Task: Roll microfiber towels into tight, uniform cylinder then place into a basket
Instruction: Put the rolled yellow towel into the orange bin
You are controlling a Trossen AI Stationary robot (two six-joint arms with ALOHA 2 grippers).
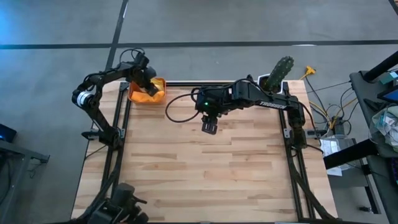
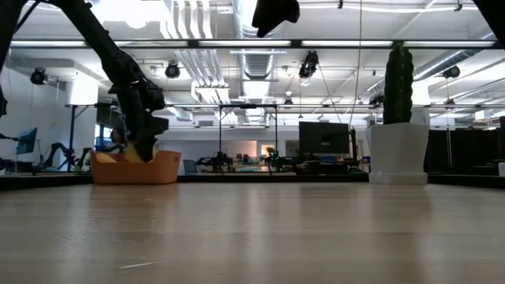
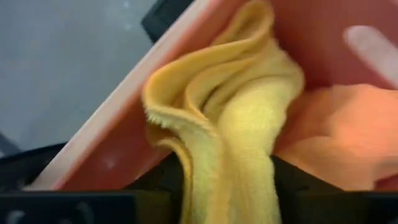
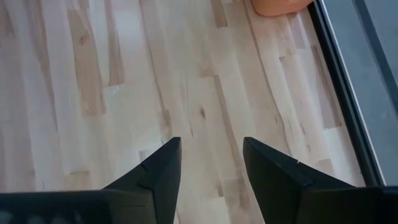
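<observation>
The red-orange basket [image 1: 134, 98] stands at the table's far left corner and also shows in the low view [image 2: 134, 169]. An orange towel [image 3: 339, 134] lies inside it. Beside that, a bunched yellow towel [image 3: 242, 118] lies against the basket's wall [image 3: 311, 31]. My left gripper [image 3: 227, 190] reaches down into the basket [image 1: 148, 81], with the yellow towel between its fingers. My right gripper [image 4: 211, 162] hangs open over the bare wood near the table's far middle [image 1: 209, 127], with nothing between its fingers. My left gripper has the yellow towel's bunched folds [image 3: 230, 168] between its two fingers, several layers together. The fingers [image 3: 163, 183] come steeply from above into the basket. The towel's free end lies inside the basket against its wall, next to the orange towel.
A white pot with a green cactus [image 1: 278, 73] stands at the table's far right and shows in the low view [image 2: 397, 150]. A black cable on my right arm loops above the wood near the far middle [image 1: 177, 109]. Open wood lies toward the near edge [image 1: 205, 180].
</observation>
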